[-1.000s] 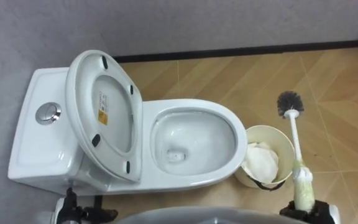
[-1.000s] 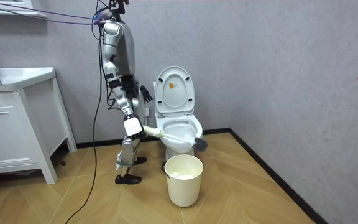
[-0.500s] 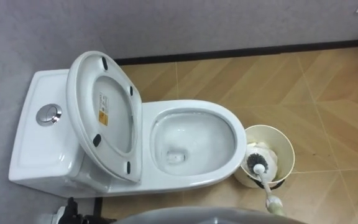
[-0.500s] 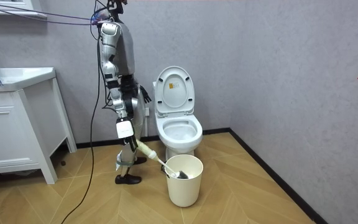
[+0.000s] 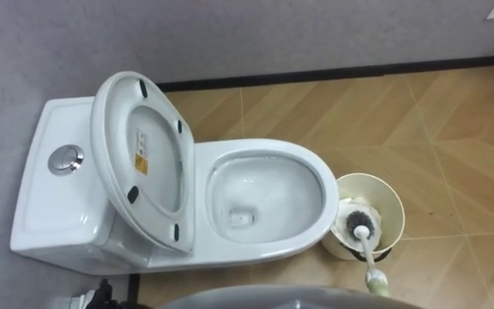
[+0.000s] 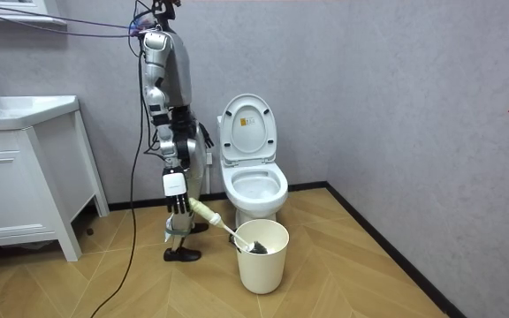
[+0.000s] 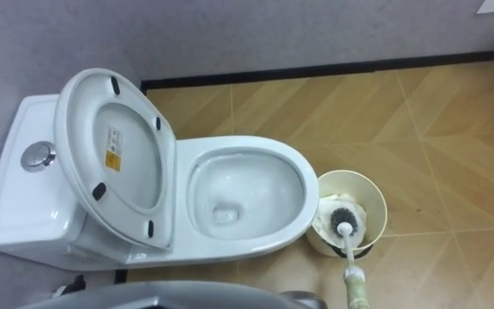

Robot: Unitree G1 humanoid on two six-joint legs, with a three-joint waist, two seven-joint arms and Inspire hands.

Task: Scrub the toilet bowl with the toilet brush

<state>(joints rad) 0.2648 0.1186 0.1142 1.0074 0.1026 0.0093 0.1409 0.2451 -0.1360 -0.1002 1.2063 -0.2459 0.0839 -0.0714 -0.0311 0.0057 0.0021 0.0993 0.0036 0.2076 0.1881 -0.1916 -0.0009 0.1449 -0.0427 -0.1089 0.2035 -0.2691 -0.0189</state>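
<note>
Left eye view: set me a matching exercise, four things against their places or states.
1. toilet lid
2. flush button
3. brush head
4. bin

a. on the floor beside the bowl
b. on top of the tank
c. raised upright
d. inside the bin

Pairs: 1-c, 2-b, 3-d, 4-a.

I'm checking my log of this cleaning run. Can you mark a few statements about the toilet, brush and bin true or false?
1. The toilet lid is raised. True.
2. The head of the toilet brush is inside the toilet bowl. False: the head is in the bin beside the bowl.
3. The bin stands on the wooden floor. True.
4. The flush button is on the wall. False: it is on top of the tank.
</note>
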